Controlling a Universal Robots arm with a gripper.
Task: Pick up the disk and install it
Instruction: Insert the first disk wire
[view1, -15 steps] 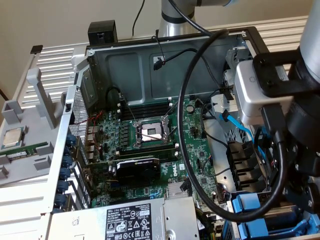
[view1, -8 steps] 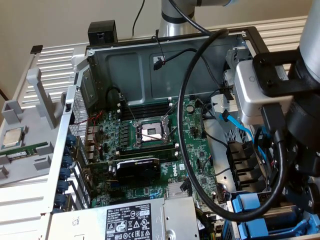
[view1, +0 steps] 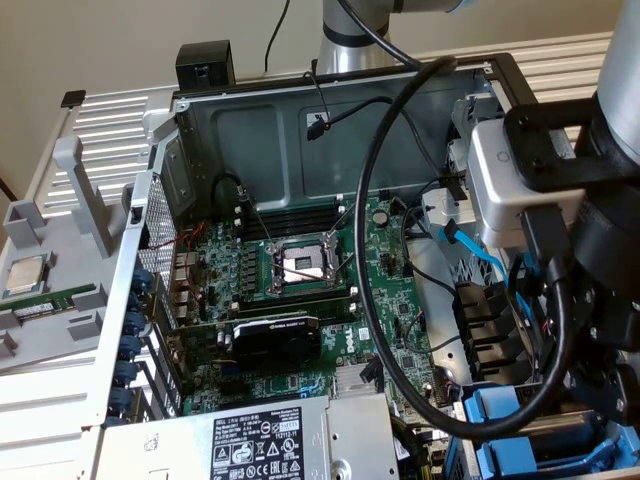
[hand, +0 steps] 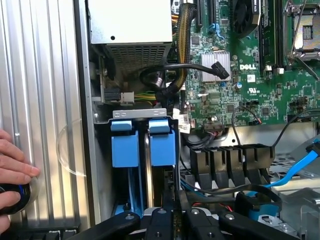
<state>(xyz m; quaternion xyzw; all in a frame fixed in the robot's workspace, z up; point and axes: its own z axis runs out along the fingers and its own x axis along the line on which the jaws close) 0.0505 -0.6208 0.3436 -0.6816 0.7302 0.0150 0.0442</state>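
The disk (hand: 162, 144) stands edge-on in its blue carrier frame, set down into a slot of the drive bay (hand: 142, 114) at the corner of the open computer case. My gripper (hand: 175, 214) is right over its near end, and its black fingers (hand: 159, 220) sit close together against the carrier. A second, similar blue-framed drive (hand: 124, 146) stands in the slot beside it. In the exterior view my arm's wrist (view1: 560, 200) hangs over the blue frames (view1: 510, 425) at the case's lower right corner.
A person's hand (hand: 12, 172) rests on a round black object (hand: 15, 192) on the ribbed grey surface outside the case. Black cables (hand: 200, 67) and a blue cable (hand: 295, 170) run near the bay. The power supply (view1: 250, 440) adjoins it, and a processor chip (view1: 25, 275) lies on a grey tray.
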